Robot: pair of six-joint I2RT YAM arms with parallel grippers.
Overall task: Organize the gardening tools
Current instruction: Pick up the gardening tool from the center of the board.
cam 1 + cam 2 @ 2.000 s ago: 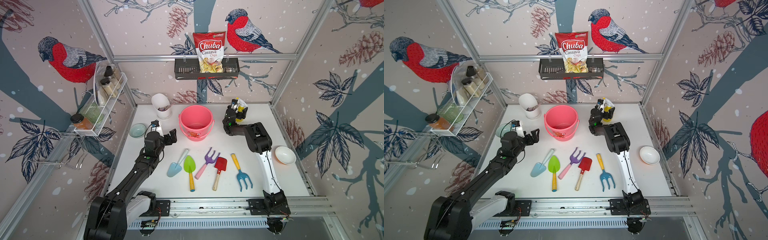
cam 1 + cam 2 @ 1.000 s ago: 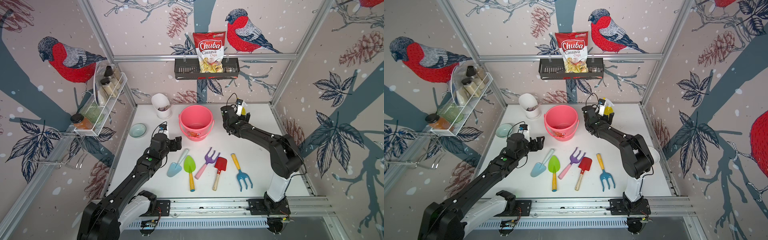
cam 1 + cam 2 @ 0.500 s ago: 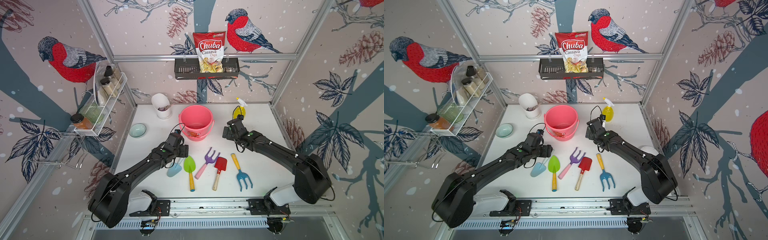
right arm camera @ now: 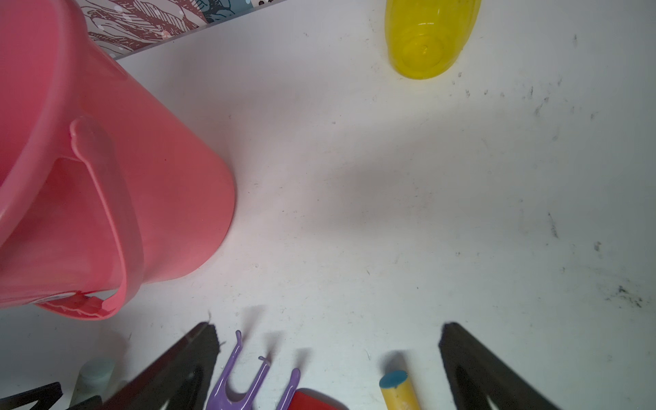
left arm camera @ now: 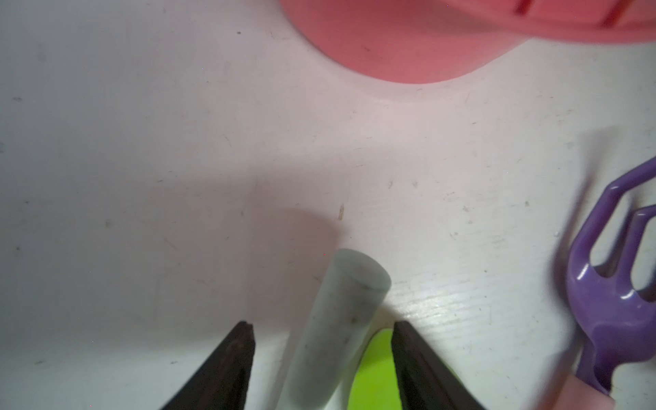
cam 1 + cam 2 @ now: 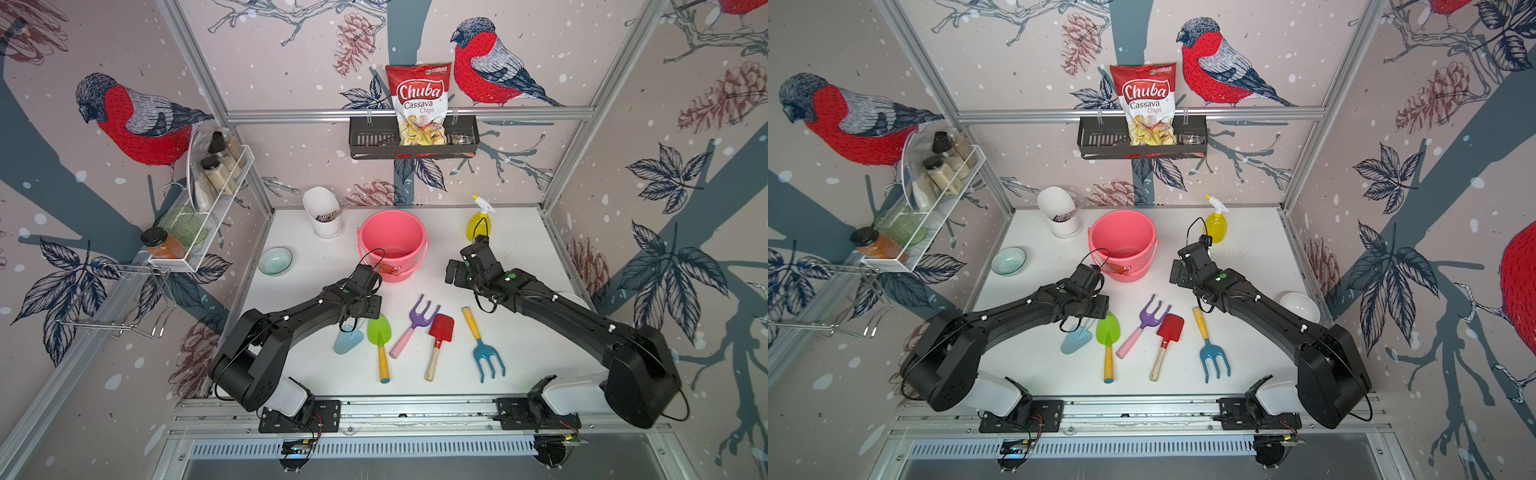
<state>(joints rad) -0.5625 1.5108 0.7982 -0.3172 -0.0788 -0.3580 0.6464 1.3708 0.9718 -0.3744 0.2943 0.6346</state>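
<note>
Five gardening tools lie in a row on the white table: a light-blue trowel (image 6: pixel 348 340), a green spade (image 6: pixel 378 332), a purple fork (image 6: pixel 417 318) with a pink handle, a red shovel (image 6: pixel 441 328) and a blue fork (image 6: pixel 488 359) with a yellow handle. My left gripper (image 6: pixel 365 305) is low over the trowel's pale handle (image 5: pixel 337 326). Its jaws stand on either side of the handle with a gap on each side. My right gripper (image 6: pixel 455 272) hovers wide open behind the tools. The purple fork's tines (image 4: pixel 245 383) and the yellow handle's end (image 4: pixel 397 390) show between its fingers.
A pink bucket (image 6: pixel 395 270) stands just behind the tools, between both grippers. Behind it are a yellow spray bottle (image 6: pixel 478 222) and a white cup (image 6: pixel 326 216). A teal bowl (image 6: pixel 275 261) sits at the left, a white bowl (image 6: pixel 1299 306) at the right under the arm.
The left arm came forward and down onto the trowel's handle, and its jaws have narrowed around it. The right arm swung from the spray bottle down towards the tools, still wide open.
</note>
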